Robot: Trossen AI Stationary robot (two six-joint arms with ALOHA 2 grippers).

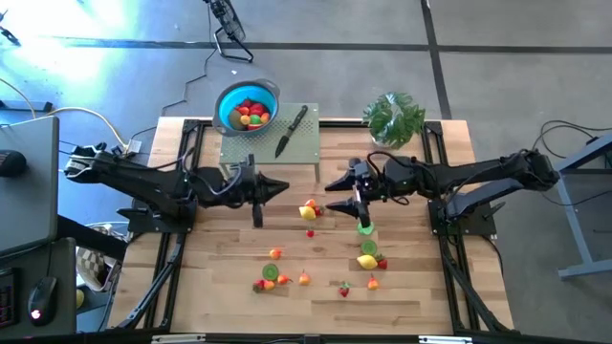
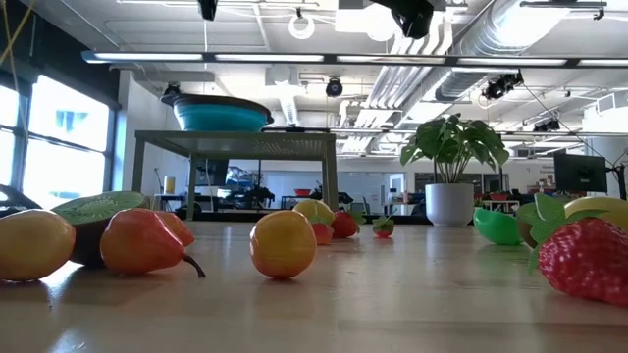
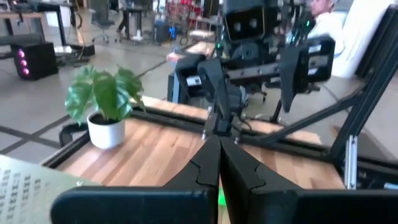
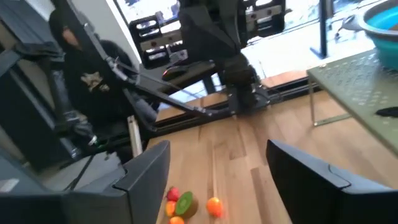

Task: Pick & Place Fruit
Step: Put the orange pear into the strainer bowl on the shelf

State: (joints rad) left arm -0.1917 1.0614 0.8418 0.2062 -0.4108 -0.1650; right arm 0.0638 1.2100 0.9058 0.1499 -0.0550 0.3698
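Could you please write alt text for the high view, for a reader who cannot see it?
Two dark arms meet over a wooden table strewn with small toy fruit. The left gripper is shut; the right gripper has open jaws above the fruit. Behind, a blue bowl holds more fruit beside a knife and potted plant.

Small toy fruit pieces (image 1: 316, 209) are lying scattered across the wooden tabletop, red, orange, yellow and green, some whole and some halved. A red and yellow cluster is sitting near the middle, a green half (image 1: 366, 227) and a lemon (image 1: 367, 261) are lying toward the right, and a kiwi half (image 1: 271, 273) is resting in the near row. More fruit (image 1: 251, 113) is sitting piled inside the blue bowl (image 1: 229, 97).
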